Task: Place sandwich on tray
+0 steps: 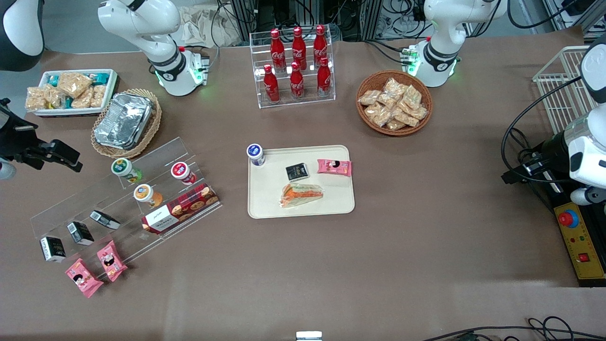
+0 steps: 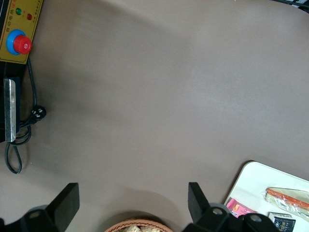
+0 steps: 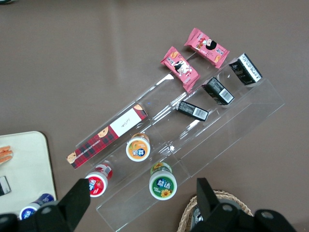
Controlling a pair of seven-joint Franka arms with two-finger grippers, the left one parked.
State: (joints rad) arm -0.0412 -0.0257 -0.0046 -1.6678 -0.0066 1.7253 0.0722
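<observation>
The sandwich [image 1: 301, 194], a clear-wrapped wedge with orange and green filling, lies flat on the cream tray [image 1: 331, 206] near the table's middle. Its end also shows in the right wrist view [image 3: 4, 154] on the tray's corner [image 3: 26, 164], and in the left wrist view [image 2: 289, 197]. My gripper [image 1: 70, 161] hangs well away toward the working arm's end of the table, above the clear stepped shelf [image 1: 156, 156]. In its wrist view the gripper [image 3: 142, 193] is open, holding nothing, with a green-lidded cup [image 3: 163, 183] below the gap.
The tray also carries a blue-lidded cup [image 1: 255, 154], a black packet [image 1: 297, 172] and a pink packet [image 1: 334, 166]. The shelf holds cups, black packets and a plaid box [image 1: 180, 208]. A foil container [image 1: 124, 121], a cola rack [image 1: 296, 66] and a cracker basket [image 1: 394, 103] stand farther from the camera.
</observation>
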